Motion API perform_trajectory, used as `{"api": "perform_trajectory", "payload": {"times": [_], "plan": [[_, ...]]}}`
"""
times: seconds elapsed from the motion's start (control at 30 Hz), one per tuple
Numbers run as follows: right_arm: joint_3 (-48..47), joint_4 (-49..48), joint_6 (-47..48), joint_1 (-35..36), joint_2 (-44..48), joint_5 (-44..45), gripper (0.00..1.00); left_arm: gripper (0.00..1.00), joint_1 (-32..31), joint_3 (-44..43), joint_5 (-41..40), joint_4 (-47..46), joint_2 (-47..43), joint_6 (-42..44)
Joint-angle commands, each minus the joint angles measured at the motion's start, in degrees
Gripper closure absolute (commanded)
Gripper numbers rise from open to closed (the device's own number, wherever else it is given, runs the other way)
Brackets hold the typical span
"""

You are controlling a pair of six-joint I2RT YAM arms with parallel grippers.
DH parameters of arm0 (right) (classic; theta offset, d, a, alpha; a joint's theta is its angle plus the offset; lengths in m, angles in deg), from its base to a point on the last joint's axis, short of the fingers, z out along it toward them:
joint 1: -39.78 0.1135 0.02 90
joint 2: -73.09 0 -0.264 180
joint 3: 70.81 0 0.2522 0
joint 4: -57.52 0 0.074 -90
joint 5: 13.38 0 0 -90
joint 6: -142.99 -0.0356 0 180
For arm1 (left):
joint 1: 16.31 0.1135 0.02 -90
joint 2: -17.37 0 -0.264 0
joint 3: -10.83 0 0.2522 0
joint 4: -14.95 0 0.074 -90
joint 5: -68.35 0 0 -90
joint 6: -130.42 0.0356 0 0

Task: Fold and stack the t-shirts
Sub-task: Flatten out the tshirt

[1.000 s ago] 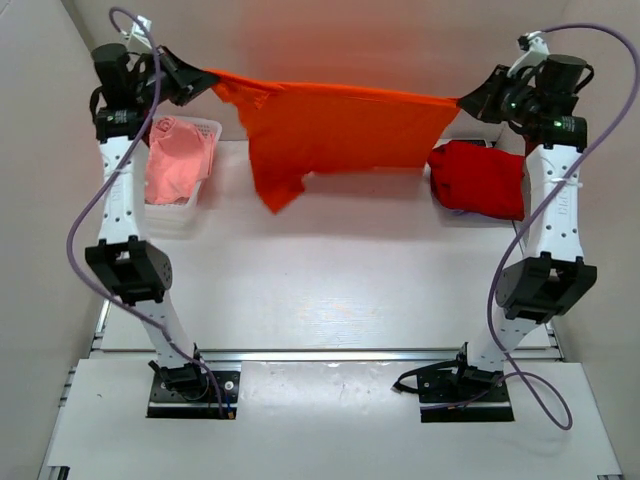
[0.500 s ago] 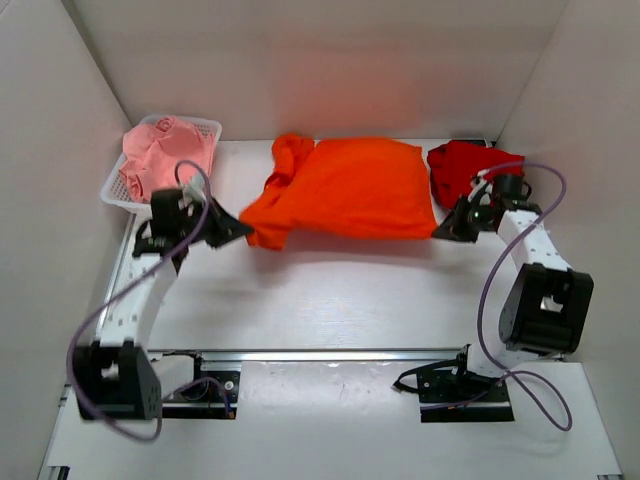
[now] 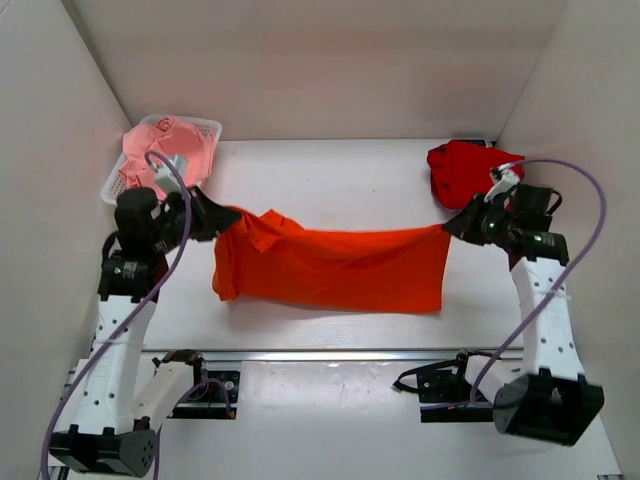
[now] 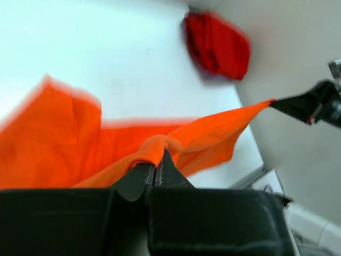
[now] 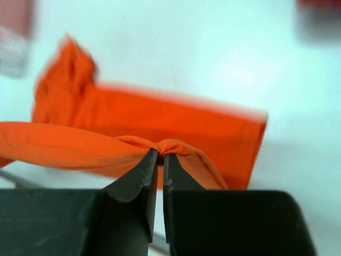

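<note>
The bright orange t-shirt (image 3: 335, 268) hangs stretched between my two grippers above the middle of the table. My left gripper (image 3: 222, 220) is shut on its left top corner, bunched at the fingertips in the left wrist view (image 4: 160, 150). My right gripper (image 3: 452, 226) is shut on its right top corner, seen pinched in the right wrist view (image 5: 160, 150). The darker red t-shirt (image 3: 465, 170) lies folded at the back right and shows in the left wrist view (image 4: 217, 45). The pale pink t-shirt (image 3: 165, 150) lies crumpled in the basket at the back left.
A white mesh basket (image 3: 207, 128) stands at the back left corner. White walls close in the table on the left, back and right. A metal rail (image 3: 330, 354) runs along the table's near edge.
Both grippers pulled the orange shirt from the back of the table toward the near side; it now hangs stretched between them. A second ago it was held high at the back.
</note>
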Motion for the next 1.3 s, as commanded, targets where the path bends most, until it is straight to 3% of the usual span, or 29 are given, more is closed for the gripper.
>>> {"api": "perform_trajectory", "payload": {"times": [0.0, 0.1, 0.27, 0.43, 0.7, 0.87, 0.97, 1.07, 1.13, 1.27], "plan": [[-8.4, -8.2, -1.5, 0.0, 8.3, 1.4, 1.0, 1.0, -0.4, -15.7, -2.5, -2.0, 1.8, 2.3], [-14.1, -8.5, -1.9, 0.0, 12.1, 3.7, 0.99, 1.0, -0.5, -30.6, -5.3, 2.6, 5.2, 3.9], [-22.5, -5.0, -0.3, 2.8, 14.1, 9.6, 1.0, 1.0, -5.6, -46.8, -14.3, 7.3, 7.9, 8.8], [-28.9, -1.9, 1.1, 7.6, 15.7, 15.6, 1.0, 1.0, -10.2, -51.2, -21.8, 8.5, 7.3, 10.5], [-33.8, -1.7, 2.1, 9.6, 14.3, 16.5, 1.0, 1.0, -12.4, -52.2, -21.2, 7.5, 8.3, 10.6], [-28.9, -6.3, 3.3, 8.6, 6.1, 11.0, 1.0, 1.0, -10.0, -48.6, -20.9, 4.6, 15.0, 12.6], [-24.8, -10.9, 1.2, 4.5, -2.7, 1.9, 1.0, 1.0, -5.8, -44.0, -15.0, 2.1, 21.0, 11.1], [-25.8, -13.5, 2.8, 7.7, -12.4, 4.1, 1.0, 1.0, -2.0, -42.1, -8.2, -2.7, 29.1, 9.6], [-29.7, -13.6, 5.1, 9.2, -18.4, 6.9, 0.99, 1.0, -1.7, -45.6, -7.9, -1.7, 37.9, 11.2], [-38.1, -13.2, 6.8, 9.3, -29.9, 8.6, 1.0, 1.0, -1.5, -63.4, -9.5, 6.3, 51.6, 16.9]]}}
